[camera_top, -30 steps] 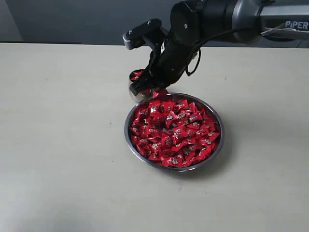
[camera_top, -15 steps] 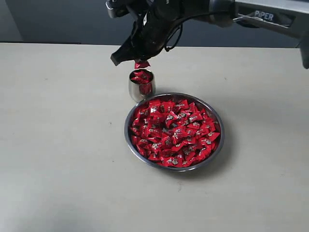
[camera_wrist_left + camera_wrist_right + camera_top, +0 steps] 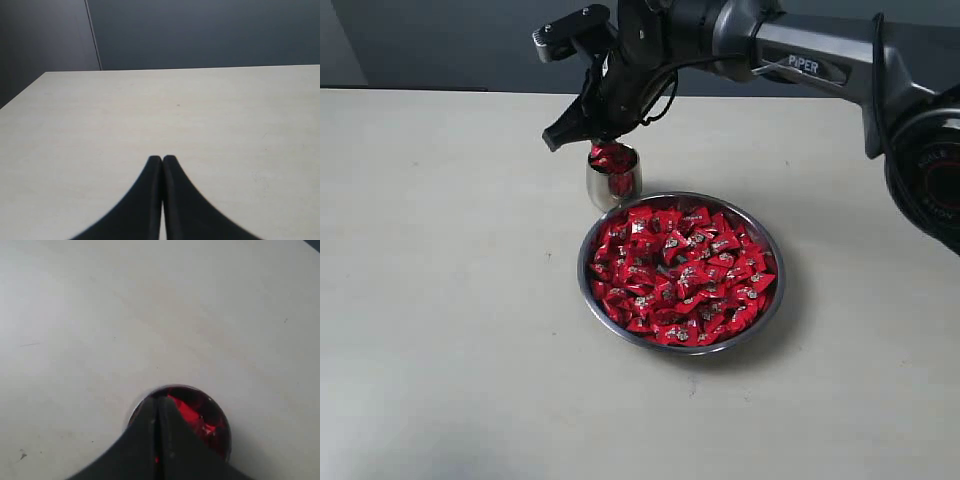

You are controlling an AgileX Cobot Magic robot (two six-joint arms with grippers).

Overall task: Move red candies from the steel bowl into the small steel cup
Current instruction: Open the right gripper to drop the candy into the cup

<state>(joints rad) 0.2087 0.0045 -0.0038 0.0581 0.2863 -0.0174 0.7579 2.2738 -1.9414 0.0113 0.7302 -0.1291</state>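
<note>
Right tool (image 3: pixel 157 401), its fingers pressed together, hung just over the mouth of the small steel cup (image 3: pixel 613 182). The cup stood upright just beside the steel bowl (image 3: pixel 685 349), at the rim farthest from the exterior camera, and held a few red candies (image 3: pixel 610 160); whether one was pinched between the tips could not be told. Many more lay heaped in the bowl, nearly up to its rim, on the pale desk (image 3: pixel 450 300), while the left tool (image 3: pixel 162 160), also closed tip to tip, hovered above the desk, its place relative to the bowl not shown.
</note>
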